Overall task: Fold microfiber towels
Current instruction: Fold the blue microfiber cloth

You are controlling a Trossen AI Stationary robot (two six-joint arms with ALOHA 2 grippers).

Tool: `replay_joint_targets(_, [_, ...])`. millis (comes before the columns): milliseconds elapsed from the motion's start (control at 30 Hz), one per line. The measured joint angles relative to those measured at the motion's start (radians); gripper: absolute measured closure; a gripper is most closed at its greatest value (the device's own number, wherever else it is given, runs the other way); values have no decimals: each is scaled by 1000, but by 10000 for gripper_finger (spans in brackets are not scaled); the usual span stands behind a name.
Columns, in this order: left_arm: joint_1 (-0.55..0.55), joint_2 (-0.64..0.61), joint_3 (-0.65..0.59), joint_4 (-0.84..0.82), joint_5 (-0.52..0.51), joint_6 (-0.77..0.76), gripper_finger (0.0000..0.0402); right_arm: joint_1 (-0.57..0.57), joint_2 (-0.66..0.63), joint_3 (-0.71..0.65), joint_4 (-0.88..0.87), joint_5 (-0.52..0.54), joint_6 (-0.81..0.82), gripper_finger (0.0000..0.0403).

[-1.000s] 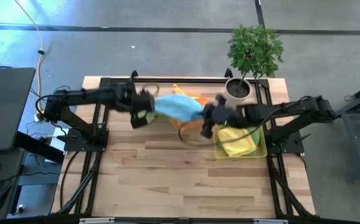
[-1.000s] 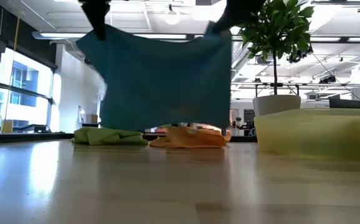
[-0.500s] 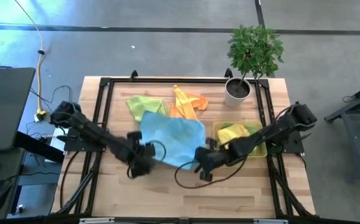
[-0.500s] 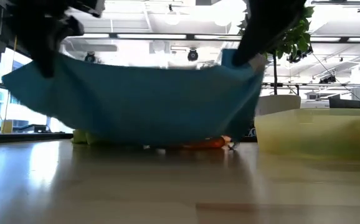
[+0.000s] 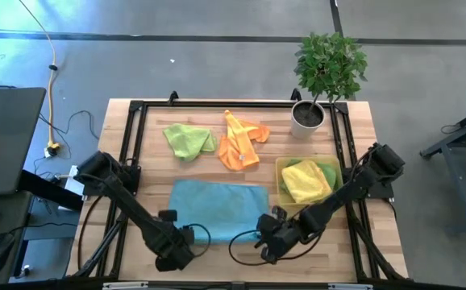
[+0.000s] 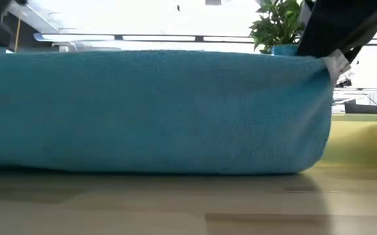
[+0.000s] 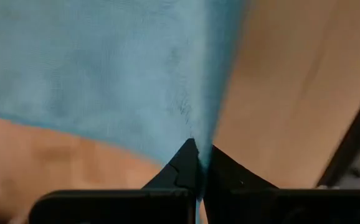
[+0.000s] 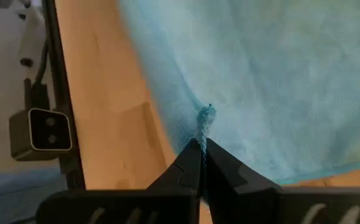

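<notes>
Teal towel (image 5: 219,208) spread near-flat on wooden table (image 5: 354,121), mid-front, near edge lifted off surface toward table's front. Left gripper (image 5: 186,238) at towel's front-left corner, pinched tight on corner; in left wrist view, fingers (image 7: 183,169) clamped together w/ thin blue edge (image 7: 136,74) between. Right gripper (image 5: 263,238) at front-right corner, likewise squeezed closed on cloth; right wrist view shows bunched corner (image 8: 273,74) caught at tips, fingers (image 8: 189,163) pressed together. Low view: teal cloth (image 6: 152,111) filling most of frame, hanging as a curtain w/ lower fold resting on tabletop, white tag at upper right corner by right gripper. Behind, toward rear of table: lime green towel (image 5: 189,140) crumpled at left-centre, orange towel (image 5: 242,142) crumpled just beside it to the right, apart from teal one. Yellowish bin (image 5: 280,179) right of teal towel, holding yellow towel (image 5: 304,184) w/ green cloth (image 5: 318,171) tucked alongside. Potted plant (image 5: 323,76) at rear-right corner. Black frame rails around table edge.
</notes>
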Motion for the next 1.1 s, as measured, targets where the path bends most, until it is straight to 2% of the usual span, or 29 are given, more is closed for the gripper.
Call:
replay_joint_targets(67, [5, 7, 20, 10, -35, 31, 401, 4, 0, 0, -6, 53, -19, 403])
replay_joint_targets(267, [59, 13, 31, -65, -242, 36, 401, -29, 7, 0, -36, 143, -34, 403])
replay_joint_targets(367, [97, 13, 29, -126, -278, 44, 401, -51, 13, 0, -64, 186, -34, 403])
replay_joint_targets(600, [177, 13, 29, -275, -334, 46, 401, -113, 14, 0, -117, 260, 29, 403])
replay_joint_targets(800, [247, 13, -14, -261, -331, 18, 401, -167, 14, 0, -191, 272, 99, 403])
replay_joint_targets(1100, [351, 13, -83, -184, -313, 15, 400, -222, 14, 0, -208, 268, 183, 403])
